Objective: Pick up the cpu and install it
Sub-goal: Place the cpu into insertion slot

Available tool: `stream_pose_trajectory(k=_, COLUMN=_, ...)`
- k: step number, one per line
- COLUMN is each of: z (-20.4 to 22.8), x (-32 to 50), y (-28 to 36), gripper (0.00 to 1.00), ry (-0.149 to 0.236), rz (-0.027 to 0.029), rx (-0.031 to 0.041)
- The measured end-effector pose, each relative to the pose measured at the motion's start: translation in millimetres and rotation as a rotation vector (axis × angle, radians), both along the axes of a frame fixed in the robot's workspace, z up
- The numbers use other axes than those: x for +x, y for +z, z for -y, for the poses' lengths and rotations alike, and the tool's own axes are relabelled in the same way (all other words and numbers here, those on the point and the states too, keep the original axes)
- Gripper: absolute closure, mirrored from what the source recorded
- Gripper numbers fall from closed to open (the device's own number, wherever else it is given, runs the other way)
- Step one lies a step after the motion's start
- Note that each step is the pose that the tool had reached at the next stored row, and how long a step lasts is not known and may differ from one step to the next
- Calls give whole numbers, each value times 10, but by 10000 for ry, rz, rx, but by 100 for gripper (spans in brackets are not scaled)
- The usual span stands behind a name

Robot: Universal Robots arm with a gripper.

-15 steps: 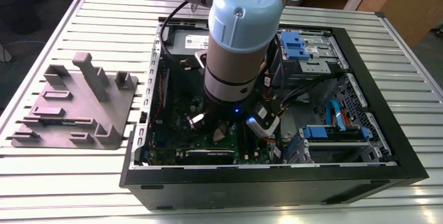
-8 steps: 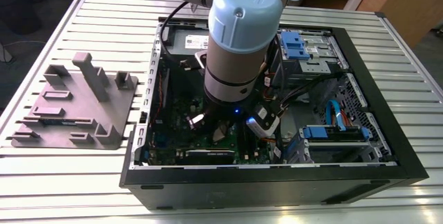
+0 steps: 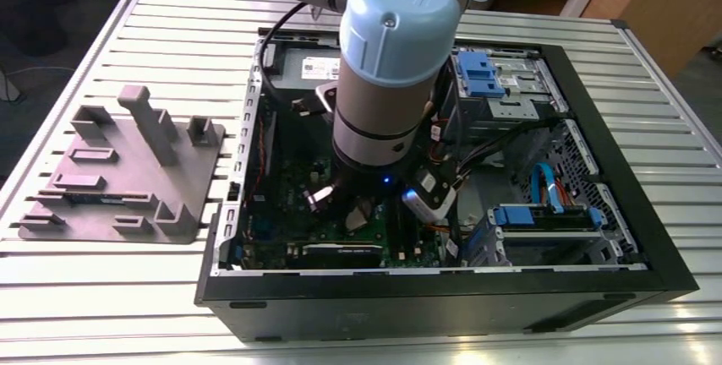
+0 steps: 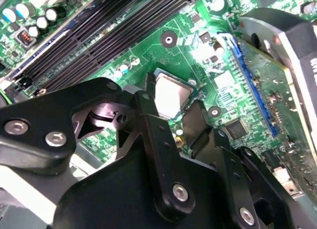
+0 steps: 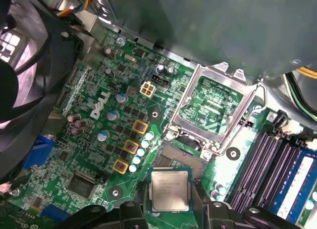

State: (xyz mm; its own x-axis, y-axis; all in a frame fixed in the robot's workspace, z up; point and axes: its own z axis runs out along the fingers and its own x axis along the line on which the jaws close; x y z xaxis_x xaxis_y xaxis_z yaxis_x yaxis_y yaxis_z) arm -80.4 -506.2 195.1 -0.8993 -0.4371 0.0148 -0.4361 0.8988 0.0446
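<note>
1. Cpu (image 5: pixel 170 190) hung pinched by its edges in the partly open hand (image 4: pixel 174 110), close over the motherboard (image 5: pixel 163 95), beside the open socket (image 5: pixel 182 161).
2. Good seating looked to need it level, square to the socket, lowered gently.

Table (image 3: pixel 135 297): bright, even light.
Computer case (image 3: pixel 451 310): dim inside, at 3 o'clock from the grey tray (image 3: pixel 135 187).
Green board (image 4: pixel 183 28): white glare patch (image 4: pixel 205 53) in the second wrist view.
Chip (image 4: pixel 171 95): top washed pale.

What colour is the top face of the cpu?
Silver-grey metal with a thin green edge. The cpu shows best in the first wrist view.
</note>
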Motion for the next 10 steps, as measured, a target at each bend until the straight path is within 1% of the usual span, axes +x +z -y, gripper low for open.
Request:
stream_pose_trajectory(k=4, z=-3, x=-1, y=-22, gripper=51, ry=50, rz=-2, rx=-17)
stream_pose_trajectory(k=10, z=-4, x=-1, y=-33, gripper=51, ry=31, rz=-1, rx=-17)
